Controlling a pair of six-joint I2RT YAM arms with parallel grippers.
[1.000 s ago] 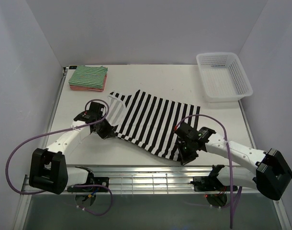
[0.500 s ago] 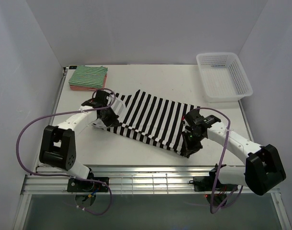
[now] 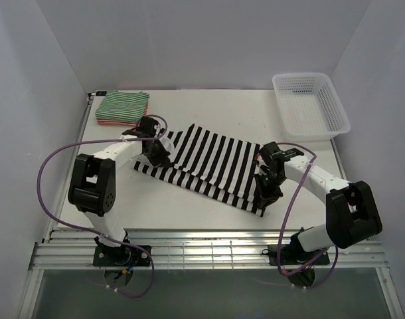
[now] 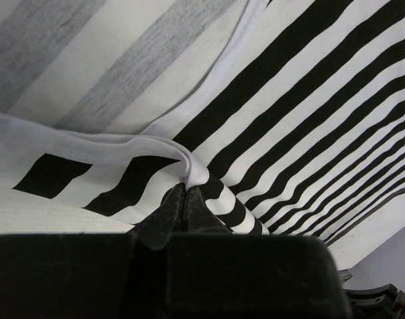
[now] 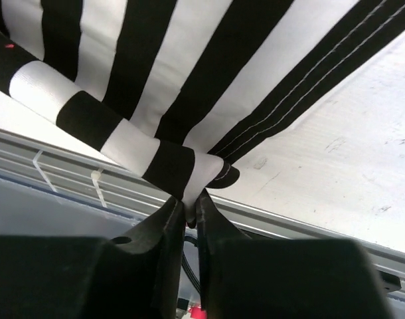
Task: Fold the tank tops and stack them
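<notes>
While the black-and-white top (image 3: 209, 166) lies slantwise across the middle of the table (image 3: 189, 209), its near long edge is held up at both ends, and the risks are noted from that position. The left gripper (image 4: 183, 193) has its fingers pressed tight together on the white hem at the shoulder end. The right gripper (image 5: 189, 207) pinches a folded corner of the bottom hem between fingers that show a thin slit (a shallow hold, by the look of it). The main hazard is judged to be at the right: so little cloth sits between those fingers that any pull along the garment could draw the corner out and drop that end short of its mark. If the two arms travel unequally, the fold line is likely to run crooked and the layers will not match. The cloth bunches at the left pinch, which may set a crease. The green top (image 3: 123, 105) sits folded on the red top (image 3: 104, 121) at the far left corner, near the left arm, so a wide swing could disturb that pile. The basket (image 3: 302, 136) stands well apart and poses no concern.
</notes>
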